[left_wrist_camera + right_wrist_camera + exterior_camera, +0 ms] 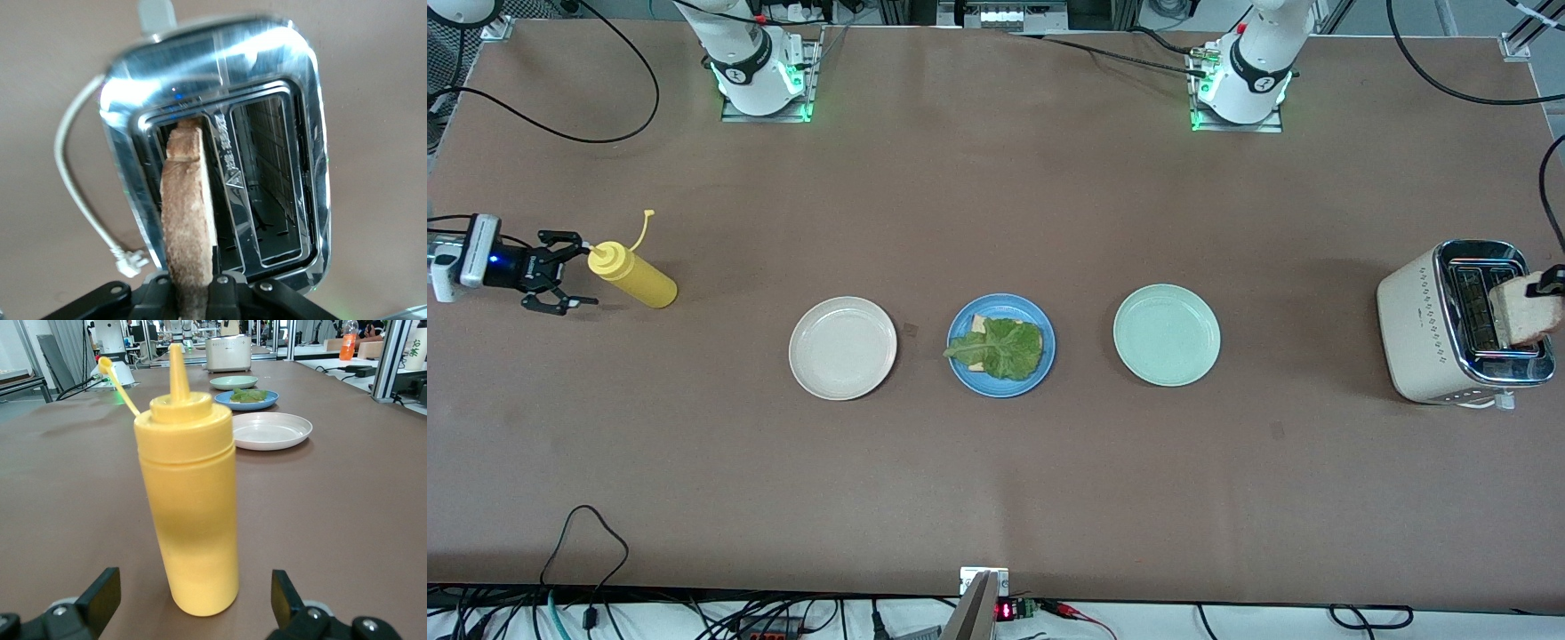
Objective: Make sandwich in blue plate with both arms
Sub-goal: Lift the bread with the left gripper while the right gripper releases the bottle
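toaster (220, 167): a warning triangle and some engraved signs are showing on the metal bar between the two slots, but they are not readable
display (1004, 611): a small board at the table edge nearest the front camera is showing red digits, too small to read
white box (418, 347): green characters are showing on it, not readable

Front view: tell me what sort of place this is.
Most likely a robotics lab staged as a kitchen counter. A brown table has two arm bases bolted along one edge and loose cables at its edges, while a toaster, three plates including the blue plate, and a yellow squeeze bottle serve as props.
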